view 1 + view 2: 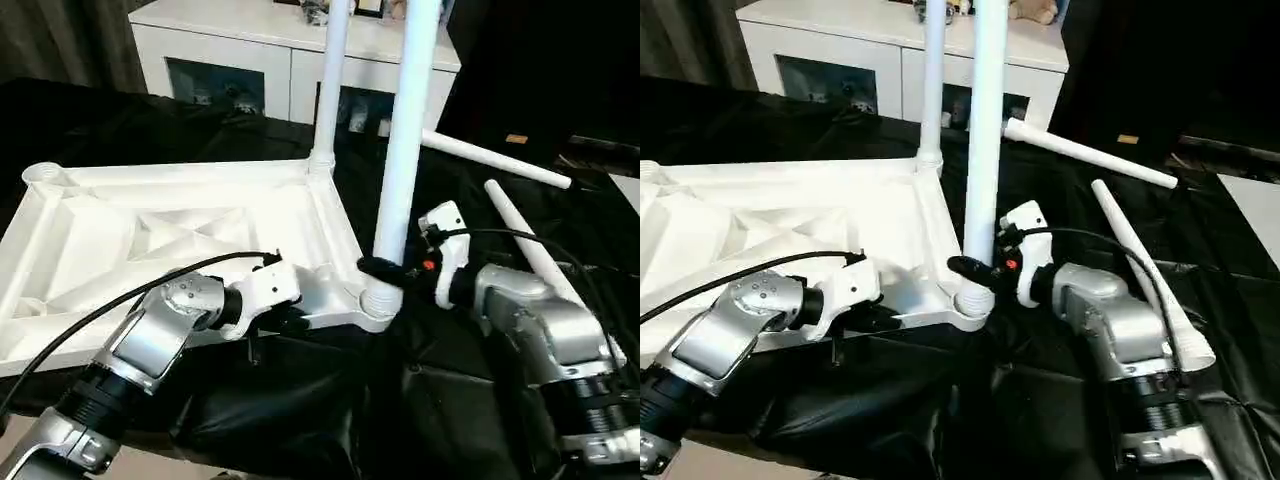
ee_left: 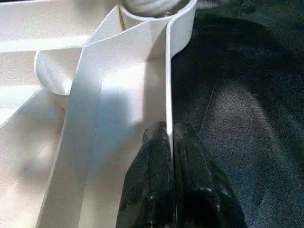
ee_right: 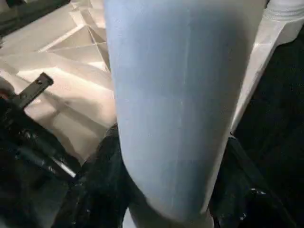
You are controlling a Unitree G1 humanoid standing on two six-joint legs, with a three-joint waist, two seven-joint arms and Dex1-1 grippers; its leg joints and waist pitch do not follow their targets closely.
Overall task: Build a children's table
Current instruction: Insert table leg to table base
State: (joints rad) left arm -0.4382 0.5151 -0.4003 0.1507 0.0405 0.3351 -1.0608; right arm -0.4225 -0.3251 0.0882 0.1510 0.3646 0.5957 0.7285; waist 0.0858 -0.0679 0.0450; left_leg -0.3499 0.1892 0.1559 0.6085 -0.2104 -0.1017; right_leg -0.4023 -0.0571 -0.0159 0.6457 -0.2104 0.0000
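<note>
Upside down on black cloth, the tabletop [image 1: 180, 235] has its near rim pinched by the left gripper [image 2: 169, 142]; the right gripper [image 1: 385, 268] clasps the near-right leg [image 1: 405, 150] low down. Light, stiff, slick plastic, seemingly.

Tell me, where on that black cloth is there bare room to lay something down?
Bare black cloth lies in front of the tabletop, between the two arms. Crowded: the near corner, where the right pincer grips a standing leg and the left pincer pinches the rim; two loose legs lie right.
</note>
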